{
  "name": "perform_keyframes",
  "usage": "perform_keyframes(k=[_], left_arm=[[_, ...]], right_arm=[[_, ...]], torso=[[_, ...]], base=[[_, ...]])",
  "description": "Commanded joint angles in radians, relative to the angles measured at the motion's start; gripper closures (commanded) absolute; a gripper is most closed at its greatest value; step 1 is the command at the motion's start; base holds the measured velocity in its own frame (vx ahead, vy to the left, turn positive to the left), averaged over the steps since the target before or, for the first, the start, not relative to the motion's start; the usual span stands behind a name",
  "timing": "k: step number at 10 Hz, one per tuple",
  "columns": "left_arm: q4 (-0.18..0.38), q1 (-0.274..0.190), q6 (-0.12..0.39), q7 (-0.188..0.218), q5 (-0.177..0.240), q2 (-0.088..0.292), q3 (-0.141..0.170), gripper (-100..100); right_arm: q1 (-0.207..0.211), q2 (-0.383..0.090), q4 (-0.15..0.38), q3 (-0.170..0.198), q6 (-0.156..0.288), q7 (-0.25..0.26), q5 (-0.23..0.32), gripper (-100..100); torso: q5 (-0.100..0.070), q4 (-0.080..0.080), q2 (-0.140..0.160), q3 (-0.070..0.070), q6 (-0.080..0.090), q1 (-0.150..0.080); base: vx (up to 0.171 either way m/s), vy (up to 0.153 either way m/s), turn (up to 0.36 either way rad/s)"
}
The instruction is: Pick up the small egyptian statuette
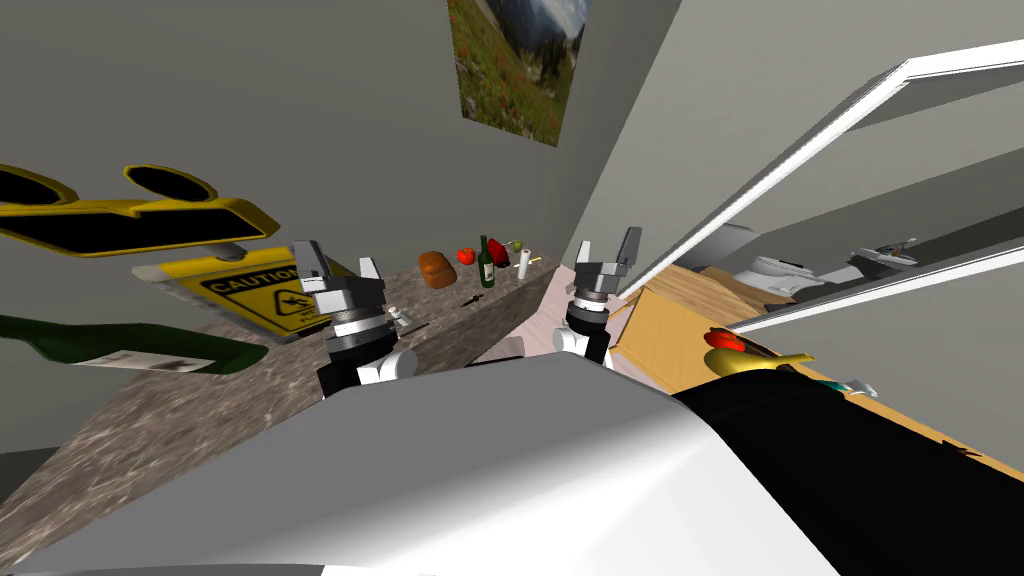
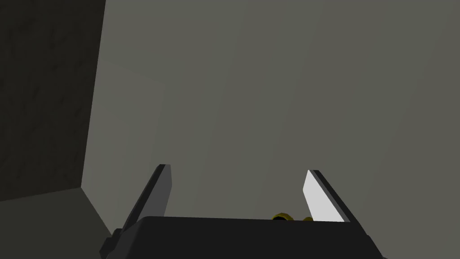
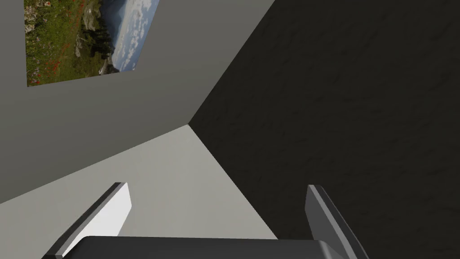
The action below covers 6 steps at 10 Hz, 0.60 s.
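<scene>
A black shape edged in gold (image 1: 140, 215) looms at the left over the speckled stone counter (image 1: 200, 410); it may be the statuette, but I cannot tell for sure. My left gripper (image 1: 340, 265) is raised over the counter to the right of it, fingers open and pointing up with nothing between them. In the left wrist view the left gripper (image 2: 238, 189) faces a grey wall, and a small gold-rimmed bit (image 2: 282, 217) peeks over its body. My right gripper (image 1: 607, 250) is also raised and open, off the counter's right edge. The right gripper (image 3: 220, 202) holds nothing.
On the counter are a yellow caution sign (image 1: 265, 295), a lying green bottle (image 1: 130, 350), a brown loaf (image 1: 436, 268), a tomato (image 1: 466, 256) and an upright bottle (image 1: 486, 262). At the right a wooden table (image 1: 680, 340) bears a black, yellow and red object (image 1: 745, 358).
</scene>
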Motion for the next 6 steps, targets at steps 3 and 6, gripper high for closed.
perform_keyframes(k=[3, 6], left_arm=[[-0.003, -0.018, 0.08, 0.022, 0.011, 0.081, 0.032, -100], [-0.004, -0.038, 0.155, 0.046, 0.023, 0.118, 0.065, -100]], right_arm=[[0.0, 0.0, 0.0, 0.0, 0.0, 0.0, 0.0, 0], [0.0, 0.0, 0.0, 0.0, 0.0, 0.0, 0.0, 0]], torso=[[-0.001, 0.0, -0.001, 0.0, 0.0, -0.002], [-0.001, 0.0, -0.002, -0.001, 0.0, -0.004]], base=[[0.014, -0.045, 0.037], [0.026, -0.07, 0.04]])
